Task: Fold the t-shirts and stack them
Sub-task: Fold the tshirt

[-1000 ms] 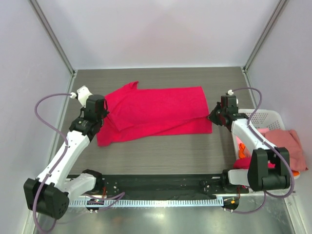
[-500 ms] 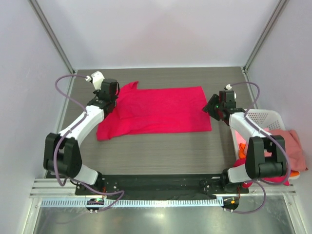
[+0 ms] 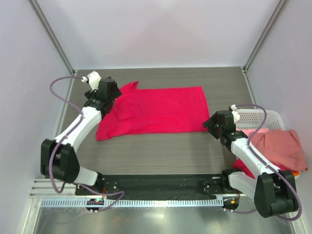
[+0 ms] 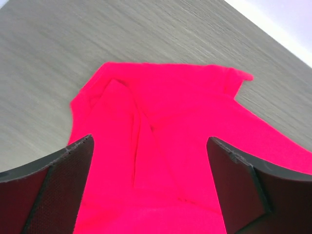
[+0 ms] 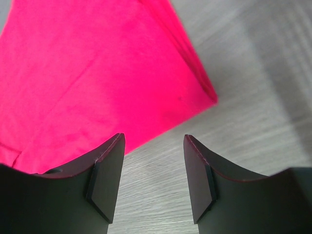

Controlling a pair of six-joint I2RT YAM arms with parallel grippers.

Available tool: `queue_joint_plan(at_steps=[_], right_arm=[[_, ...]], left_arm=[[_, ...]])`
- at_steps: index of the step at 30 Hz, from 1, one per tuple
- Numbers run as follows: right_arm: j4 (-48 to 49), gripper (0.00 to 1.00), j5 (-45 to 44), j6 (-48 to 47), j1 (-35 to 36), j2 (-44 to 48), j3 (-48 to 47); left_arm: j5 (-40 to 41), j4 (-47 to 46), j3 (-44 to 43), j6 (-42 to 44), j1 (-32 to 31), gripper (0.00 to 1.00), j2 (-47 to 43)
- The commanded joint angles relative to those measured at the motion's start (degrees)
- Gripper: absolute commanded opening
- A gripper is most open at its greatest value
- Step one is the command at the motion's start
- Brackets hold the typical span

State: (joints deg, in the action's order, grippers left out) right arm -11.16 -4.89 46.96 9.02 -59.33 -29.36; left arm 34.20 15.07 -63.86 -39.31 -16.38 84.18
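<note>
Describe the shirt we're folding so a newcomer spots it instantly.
Start at the grey wood-grain table. The crimson t-shirt lies flat across its far half. Unlike the salmon-pink shirt heaped over the white basket, it is bright red.

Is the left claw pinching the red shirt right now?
No, the left claw stands wide open, the red shirt lying loose beneath it.

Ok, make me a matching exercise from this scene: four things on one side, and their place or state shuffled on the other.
Things:
1. crimson t-shirt
2. salmon-pink shirt
3. white basket
4. left jaws

Place or state:
A. perforated, partly covered by cloth
B. wide open
C. spread mid-table
D. heaped over the basket

Pairs: 1-C, 2-D, 3-A, 4-B
</note>
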Motion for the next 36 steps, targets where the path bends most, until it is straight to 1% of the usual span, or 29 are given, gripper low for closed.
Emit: queue_joint_plan(at_steps=[1, 4, 7, 8, 9, 12, 13, 16, 19, 20, 23, 25, 26, 27, 28, 31, 34, 35, 36], right_arm=[[-0.2, 0.57, -8.8, 8.3, 1.3, -0.6, 1.0], [0.4, 0.57, -10.3, 11.0, 1.4, -3.6, 0.9], [2.2, 0.56, -11.8, 13.8, 1.4, -6.1, 1.3], [3.1, 0.56, -12.3, 14.8, 1.4, -6.8, 1.5], [3.9, 0.56, -13.0, 15.5, 1.4, -8.0, 1.6], [6.6, 0.56, -12.7, 17.1, 1.5, -11.1, 1.3], [7.5, 0.56, -12.4, 17.5, 1.6, -13.5, 1.2], [8.4, 0.52, -14.6, 17.5, 2.0, -17.2, -0.2], [8.1, 0.36, -17.5, 16.9, 2.1, -17.6, -0.3], [6.8, 0.23, -20.0, 16.2, 2.1, -16.9, -0.9], [5.1, 0.19, -25.0, 13.5, 2.1, -14.2, -2.0], [4.1, 0.16, -27.2, 11.4, 2.1, -11.1, -2.5], [4.4, 0.08, -27.7, 11.6, 2.0, -10.2, -1.7], [4.8, 0.03, -28.4, 12.4, 2.1, -8.5, -0.9], [5.4, 0.01, -28.9, 12.5, 2.1, -7.9, 0.0], [6.9, 0.01, -32.1, 13.4, 2.1, -5.2, 3.2], [9.9, 0.01, -31.2, 13.0, 2.0, -2.3, 5.9], [12.9, 0.01, -30.9, 12.6, 2.1, -1.8, 7.3], [13.6, 0.01, -30.8, 12.9, 2.1, -1.7, 7.8]], left_arm=[[0.8, 13.5, -0.7, -8.8, 0.1, 0.99, -6.4], [-1.6, 18.0, 2.1, -13.2, 0.1, 0.99, -8.9], [-3.5, 18.2, 7.9, -17.0, 0.0, 0.99, -13.3], [-3.5, 18.2, 9.3, -18.4, 0.1, 0.99, -16.2], [-3.7, 17.8, 12.5, -20.4, 0.0, 0.99, -17.5], [-3.3, 17.2, 18.0, -23.5, 0.1, 0.99, -22.8], [-3.2, 17.0, 19.1, -25.5, 0.2, 0.99, -23.9], [-2.3, 16.7, 23.0, -28.3, 0.3, 1.0, -27.1], [-1.8, 16.5, 26.1, -30.1, 0.5, 1.0, -28.5], [-1.7, 16.4, 27.5, -30.9, 0.6, 1.0, -28.6], [-1.9, 15.7, 29.6, -32.7, 0.6, 1.0, -28.6], [-2.9, 13.1, 32.2, -33.8, 0.6, 1.0, -28.7], [-4.0, 11.8, 34.0, -34.1, 0.6, 0.99, -28.7], [-4.5, 10.3, 34.5, -35.2, 0.6, 0.99, -28.5], [-4.7, 10.0, 34.9, -35.7, 0.6, 0.98, -28.1], [-5.1, 9.4, 35.7, -36.6, 0.6, 0.97, -27.8], [-5.5, 9.0, 36.8, -38.5, 0.6, 0.96, -27.8], [-5.9, 8.8, 37.7, -39.3, 0.6, 0.95, -28.0], [-6.9, 8.1, 38.4, -40.5, 0.6, 0.93, -28.1]])
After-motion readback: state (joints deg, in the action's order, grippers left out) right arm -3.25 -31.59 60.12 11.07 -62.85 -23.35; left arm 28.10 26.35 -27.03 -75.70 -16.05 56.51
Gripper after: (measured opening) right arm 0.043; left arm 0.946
